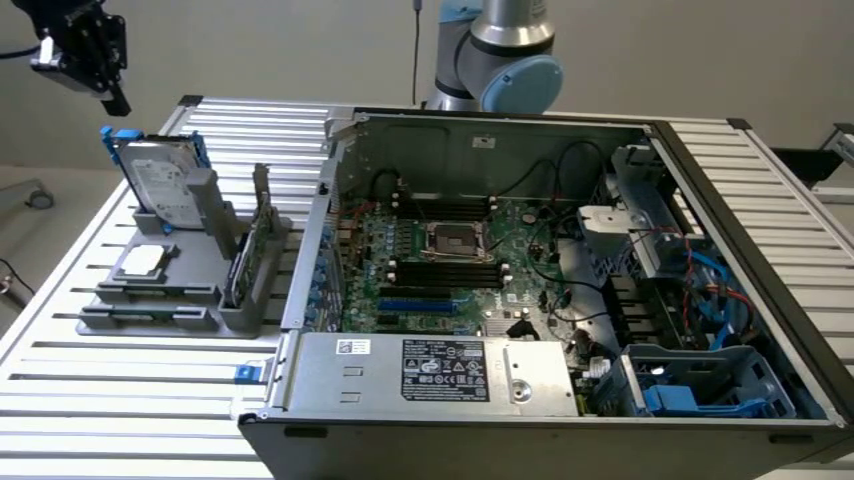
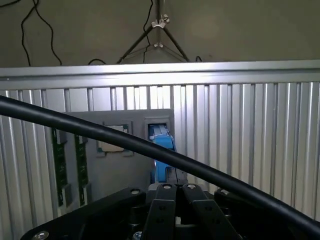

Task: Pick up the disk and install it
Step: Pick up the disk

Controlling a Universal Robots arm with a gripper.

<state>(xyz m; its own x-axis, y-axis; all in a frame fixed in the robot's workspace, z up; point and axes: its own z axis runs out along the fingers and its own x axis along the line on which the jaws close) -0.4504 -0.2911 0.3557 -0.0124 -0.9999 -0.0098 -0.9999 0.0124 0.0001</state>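
Your gripper [image 1: 118, 100] hangs closed on nothing, above and well apart from the disk [image 1: 158, 185]. The disk stands upright in the grey holder [image 1: 147, 310] on the slatted surface [image 1: 80, 400], with the open computer case [image 1: 534, 130] just beside it. In the wrist view a black cable [image 2: 100, 132] crosses the disk and hides part of it.

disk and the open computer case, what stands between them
In the exterior view, a thin upright green circuit card stands in the grey holder, between the disk and the computer case.
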